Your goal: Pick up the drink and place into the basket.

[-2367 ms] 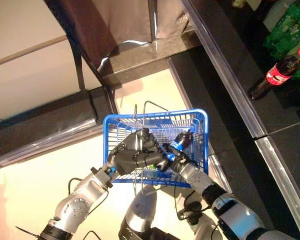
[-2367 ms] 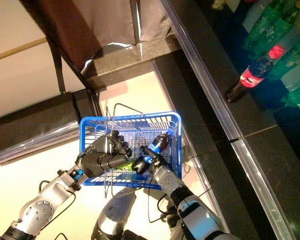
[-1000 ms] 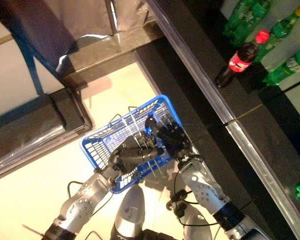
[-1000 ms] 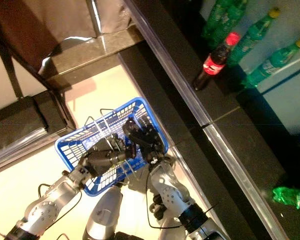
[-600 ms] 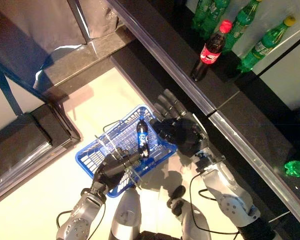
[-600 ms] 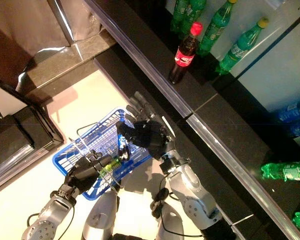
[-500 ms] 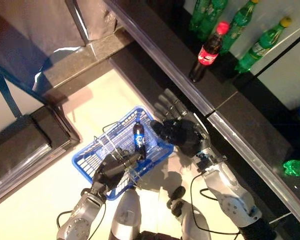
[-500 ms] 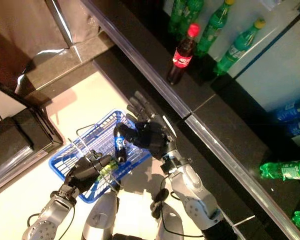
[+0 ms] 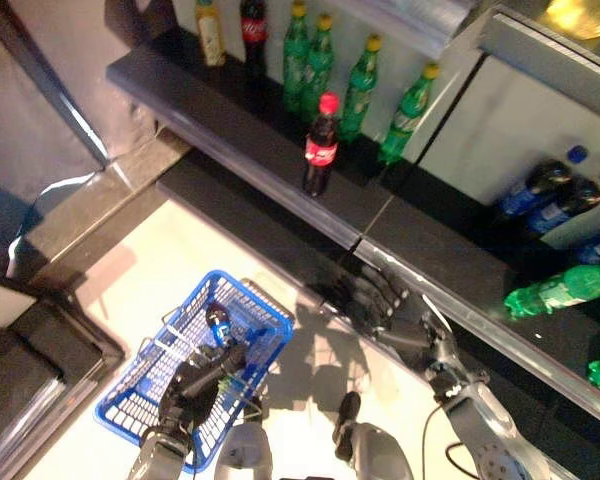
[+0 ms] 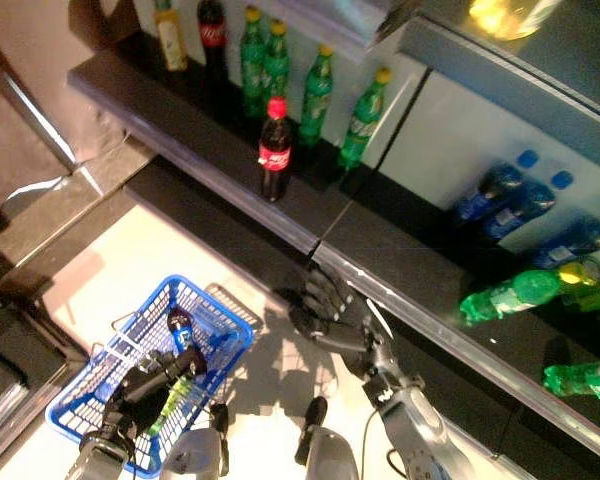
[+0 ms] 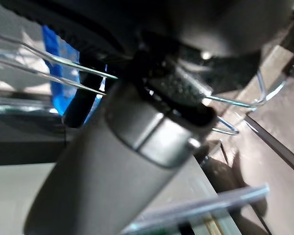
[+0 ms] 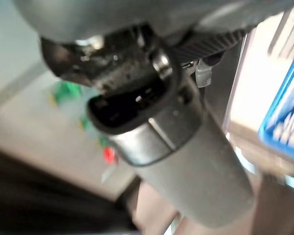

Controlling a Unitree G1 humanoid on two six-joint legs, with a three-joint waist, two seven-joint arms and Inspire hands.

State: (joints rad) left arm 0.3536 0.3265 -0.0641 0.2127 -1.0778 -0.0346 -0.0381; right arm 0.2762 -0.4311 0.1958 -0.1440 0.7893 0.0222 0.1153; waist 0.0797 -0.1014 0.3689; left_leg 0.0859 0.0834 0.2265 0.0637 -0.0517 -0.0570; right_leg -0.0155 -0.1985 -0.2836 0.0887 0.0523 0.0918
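The blue basket (image 9: pixel 255 298) hangs low at the left. My left hand (image 9: pixel 192 383) is shut on its thin wire handles (image 11: pixel 39 61). A dark drink bottle with a blue label (image 9: pixel 218 326) lies in the basket's far corner, next to a green item (image 10: pixel 170 405). My right hand (image 9: pixel 368 303) is open and empty, fingers straight. It is well to the right of the basket, below the dark shelf's front edge (image 9: pixel 280 190).
A red-capped cola bottle (image 9: pixel 320 145) stands at the front of the shelf, with green bottles (image 9: pixel 360 85) behind it. Blue bottles (image 9: pixel 545 190) and standing green bottles (image 9: pixel 555 295) are further right. A dark low ledge (image 9: pixel 40 350) lies to the left.
The camera has swung up towards the shelf. My right hand has let go of the dark drink, which stays in the basket, and drawn away to the right, open.
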